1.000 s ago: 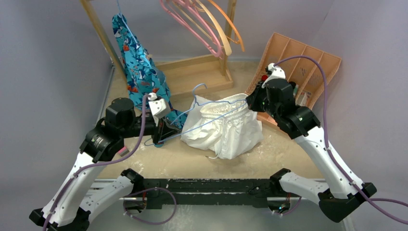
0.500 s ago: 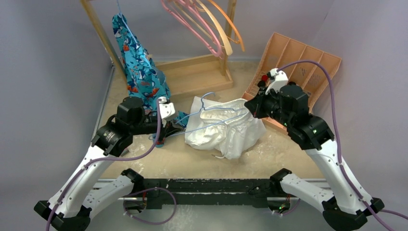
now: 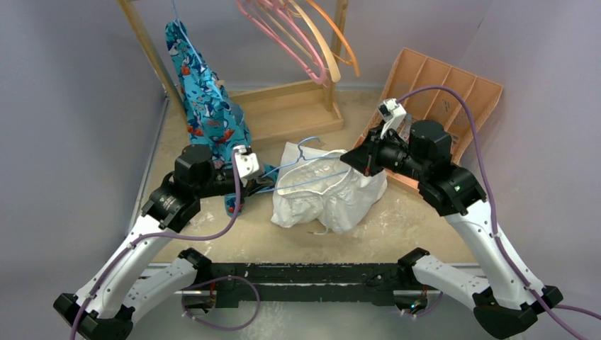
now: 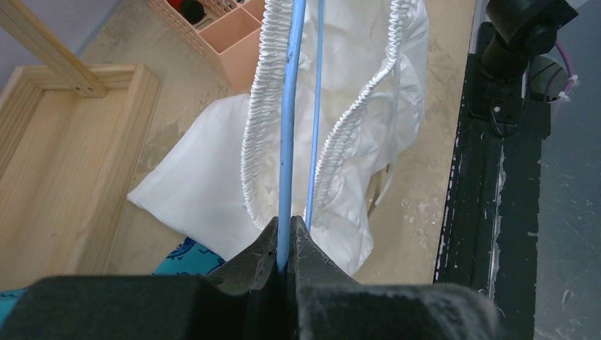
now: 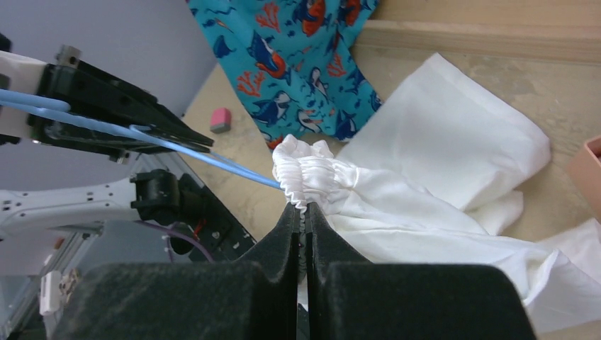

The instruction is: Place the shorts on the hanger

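Clamped between the fingers of the left gripper [image 4: 287, 244] is one end of the light-blue hanger [image 4: 287, 134], whose thin arms are held level and pointed out across the table so that they run straight through the gathered waistband of the white shorts [image 4: 212, 184]. In the top view the left gripper [image 3: 264, 183] is seen gripping that near end, while the hanger [image 3: 306, 178] reaches toward the right arm and its slim hook rises at the far side. The right gripper [image 5: 303, 225] is pinched shut on a bunched part of the elastic waistband, and the shorts [image 5: 439, 142] are thereby lifted at that edge, the legs trailing on the sandy table [image 5: 510, 85]. The waistband appears to be held up and stretched open so that it can be drawn further along the hanger's arms; this is judged the threading step, partly done. The shorts [image 3: 327, 191] lie at the table's middle, between the two grippers. No brand, label or legible writing is visible; only shark and coral prints are seen on the blue garment [image 5: 298, 57].
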